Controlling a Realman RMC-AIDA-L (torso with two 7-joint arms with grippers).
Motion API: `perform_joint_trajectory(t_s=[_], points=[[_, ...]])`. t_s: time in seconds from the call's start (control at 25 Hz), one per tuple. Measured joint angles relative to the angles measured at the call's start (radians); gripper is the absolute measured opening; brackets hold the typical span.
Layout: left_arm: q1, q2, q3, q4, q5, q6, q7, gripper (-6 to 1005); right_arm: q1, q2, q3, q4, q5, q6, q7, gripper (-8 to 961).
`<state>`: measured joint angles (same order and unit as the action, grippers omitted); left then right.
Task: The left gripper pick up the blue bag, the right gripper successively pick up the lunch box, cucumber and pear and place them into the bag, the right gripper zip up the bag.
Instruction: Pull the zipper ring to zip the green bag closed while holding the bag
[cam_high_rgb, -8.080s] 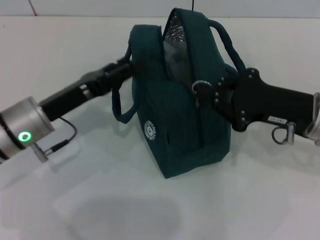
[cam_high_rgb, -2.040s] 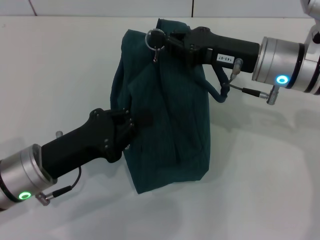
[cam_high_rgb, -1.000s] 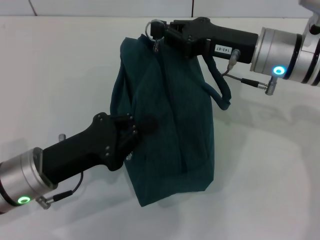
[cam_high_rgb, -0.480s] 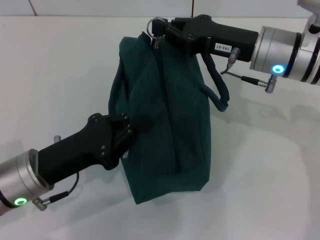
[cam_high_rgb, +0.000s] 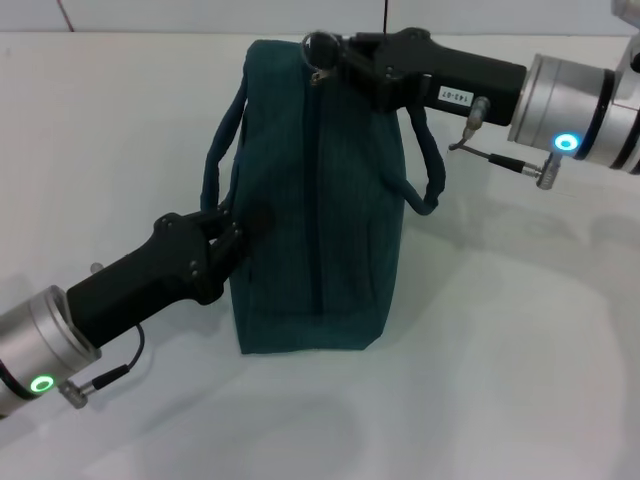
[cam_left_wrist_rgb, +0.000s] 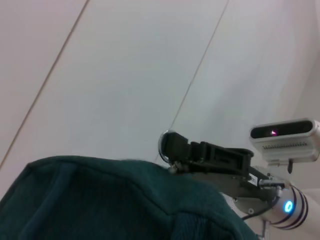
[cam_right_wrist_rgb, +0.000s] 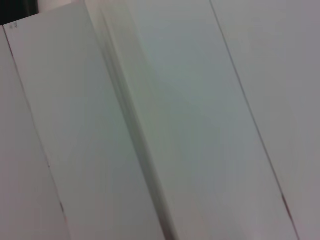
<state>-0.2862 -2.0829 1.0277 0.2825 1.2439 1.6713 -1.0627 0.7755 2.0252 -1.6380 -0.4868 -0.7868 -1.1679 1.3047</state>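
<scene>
The blue bag stands upright on the white table, its zipper line running shut down the face toward me. My right gripper is at the bag's top far corner, shut on the zipper pull, whose metal ring sticks out beside it. My left gripper presses into the bag's left side, just under one loop handle, shut on the fabric. The left wrist view shows the bag and the right gripper with the ring. Lunch box, cucumber and pear are out of view.
The bag's other handle hangs under my right arm. Bare white table lies around the bag on all sides. The right wrist view shows only white panels. The right arm's wrist camera shows in the left wrist view.
The bag has swung from a tilt to upright and squared up. My left gripper drew back left with its side; the left handle now shows. The right gripper stayed on the zipper pull at the top.
</scene>
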Motion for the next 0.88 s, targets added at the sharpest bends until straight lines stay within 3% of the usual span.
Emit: perform_joint_trajectory(t_s=[0.88], points=[[0.011,0.006,0.01,0.006,0.06,0.043,0.0,94,0.0,-0.002,0.008,0.017,-0.001,0.043,-0.043,123]])
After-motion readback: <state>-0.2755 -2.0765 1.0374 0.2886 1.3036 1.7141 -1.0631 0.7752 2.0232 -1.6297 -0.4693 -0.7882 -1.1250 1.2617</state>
